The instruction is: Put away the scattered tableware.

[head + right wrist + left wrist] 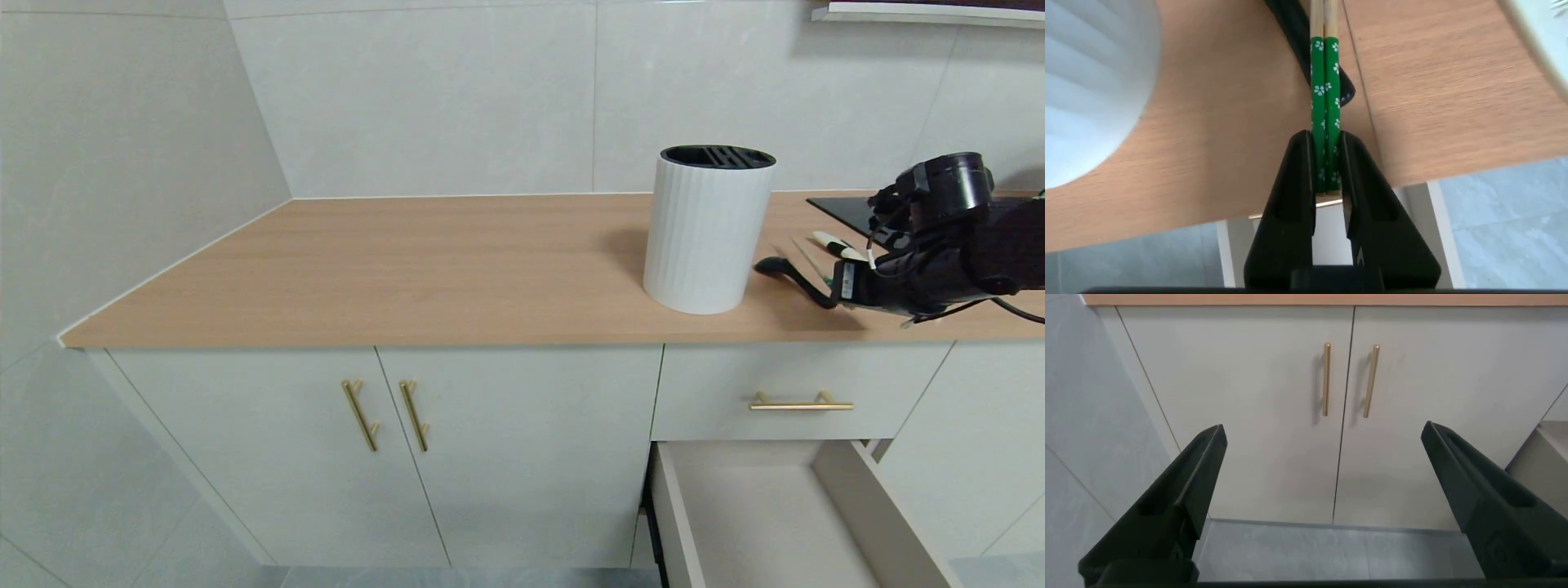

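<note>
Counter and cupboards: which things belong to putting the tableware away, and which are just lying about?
For the job:
chopsticks, gripped in the right hand
black utensil
white-handled utensil
white holder
open drawer

Lying about:
dark panel at the counter's back
cupboard doors

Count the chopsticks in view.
2. Both chopsticks run side by side, their green ends clamped in the right gripper at the counter's front edge, beside a black utensil. Others may be hidden behind the gripper.
</note>
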Robot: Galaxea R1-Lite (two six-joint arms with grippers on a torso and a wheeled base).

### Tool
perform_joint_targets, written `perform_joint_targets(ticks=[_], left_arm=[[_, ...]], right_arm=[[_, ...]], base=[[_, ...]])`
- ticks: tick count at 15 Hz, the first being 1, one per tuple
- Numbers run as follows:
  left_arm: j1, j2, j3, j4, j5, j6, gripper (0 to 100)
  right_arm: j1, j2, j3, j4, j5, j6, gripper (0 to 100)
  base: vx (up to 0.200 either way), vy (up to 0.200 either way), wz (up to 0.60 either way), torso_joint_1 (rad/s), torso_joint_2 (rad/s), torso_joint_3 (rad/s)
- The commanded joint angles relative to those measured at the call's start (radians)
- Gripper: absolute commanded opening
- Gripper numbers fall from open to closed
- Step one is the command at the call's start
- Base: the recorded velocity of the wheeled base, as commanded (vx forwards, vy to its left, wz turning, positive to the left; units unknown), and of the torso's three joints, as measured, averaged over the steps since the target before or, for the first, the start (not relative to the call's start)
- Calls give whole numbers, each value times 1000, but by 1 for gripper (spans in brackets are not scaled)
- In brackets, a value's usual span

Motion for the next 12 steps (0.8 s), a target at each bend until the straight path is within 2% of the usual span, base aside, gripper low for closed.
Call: perform_joint_targets(ticks=[1, 3, 7, 10, 11, 12], left_arm=[[0, 1, 0, 1, 1, 0, 100], [0, 1, 0, 1, 1, 0, 100], [0, 1, 1, 1, 1, 0, 100], [0, 1, 0, 1, 1, 0, 100], [0, 1, 0, 1, 1, 0, 100], [0, 1, 1, 1, 1, 0, 100]], right_arm=[[0, -128, 36, 2, 6, 11, 0], [0, -232, 78, 3, 20, 8, 0], [25, -527, 274, 14, 80, 0, 0], [36, -656, 349, 111, 104, -11, 0], [57, -756, 413, 186, 199, -48, 0], [65, -815, 461, 230, 244, -68, 0]], base=[[0, 0, 0, 0, 0, 0], [0, 0, 0, 0, 0, 0], [0, 0, 0, 0, 0, 0], [0, 0, 0, 0, 0, 0], [0, 0, 0, 0, 0, 0], [0, 0, 0, 0, 0, 0]])
